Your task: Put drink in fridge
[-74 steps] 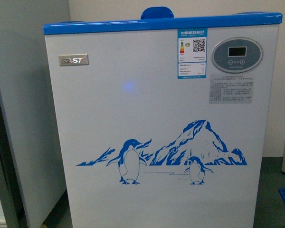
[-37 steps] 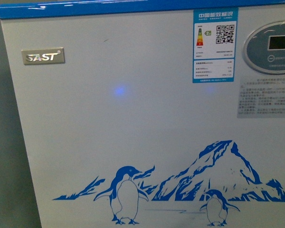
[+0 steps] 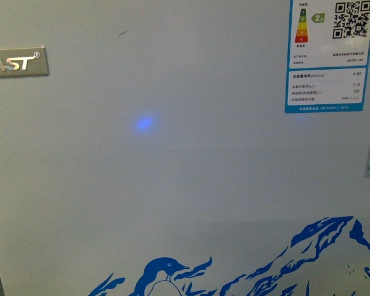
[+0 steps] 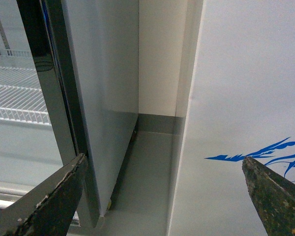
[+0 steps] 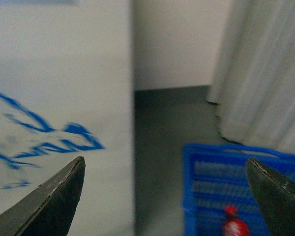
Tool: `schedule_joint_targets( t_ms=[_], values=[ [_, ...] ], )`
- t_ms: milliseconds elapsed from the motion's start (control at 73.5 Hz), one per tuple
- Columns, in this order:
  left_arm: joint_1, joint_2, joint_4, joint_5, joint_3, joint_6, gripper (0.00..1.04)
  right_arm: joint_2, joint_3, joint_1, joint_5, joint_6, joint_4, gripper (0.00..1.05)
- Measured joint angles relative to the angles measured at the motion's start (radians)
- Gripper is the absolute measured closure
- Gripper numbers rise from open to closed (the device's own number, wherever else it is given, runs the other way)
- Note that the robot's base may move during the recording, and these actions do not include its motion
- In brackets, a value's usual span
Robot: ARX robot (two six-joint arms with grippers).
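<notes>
Drink [image 5: 234, 224], blurred red-capped bottle, sitting in blue basket [image 5: 206, 164] on floor beside fridge [image 3: 172, 185]. Probably light, stiff, smooth, maybe slippery; gripping body below cap looking safest. Left gripper [image 4: 163, 160] and right gripper [image 5: 164, 160] both gaping, carrying nothing.

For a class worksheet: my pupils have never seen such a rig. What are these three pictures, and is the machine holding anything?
It is a robot with two arms. The front view, from its body, is filled by a white chest fridge with a blue penguin decal. Each wrist camera looks past dark fingers: the left fingers face a grey glass-door cabinet, the right fingers a blue plastic basket on the floor holding a red-capped bottle. Both pairs are spread, holding nothing.
</notes>
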Motion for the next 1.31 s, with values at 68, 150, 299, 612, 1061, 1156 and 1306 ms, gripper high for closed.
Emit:
schedule_joint_targets(
  t_ms=[68, 150, 299, 612, 1061, 1156, 1306],
  values=[
    [0.0, 0.0, 0.0, 0.0, 0.0, 0.0, 0.08, 0.063, 0.055, -0.118, -0.062, 0.001, -0.038, 0.07],
    [0.0, 0.0, 0.0, 0.0, 0.0, 0.0, 0.08, 0.203, 0.117, -0.348, -0.261, -0.017, 0.02, 0.07],
    [0.0, 0.0, 0.0, -0.001, 0.0, 0.0, 0.08, 0.695, 0.193, -0.813, -0.536, -0.094, 0.297, 0.07],
    [0.0, 0.0, 0.0, -0.001, 0.0, 0.0, 0.08, 1.739, 0.464, -1.003, -0.597, -0.244, 0.637, 0.07],
    [0.0, 0.0, 0.0, -0.001, 0.0, 0.0, 0.08, 2.434, 0.845, -0.985, -0.497, -0.308, 0.752, 0.07],
    [0.0, 0.0, 0.0, -0.001, 0.0, 0.0, 0.08, 2.539, 0.927, -1.001, -0.481, -0.319, 0.752, 0.07],
    [0.0, 0.0, 0.0, -0.001, 0.0, 0.0, 0.08, 2.635, 1.018, -1.023, -0.484, -0.321, 0.762, 0.07]
  ],
)
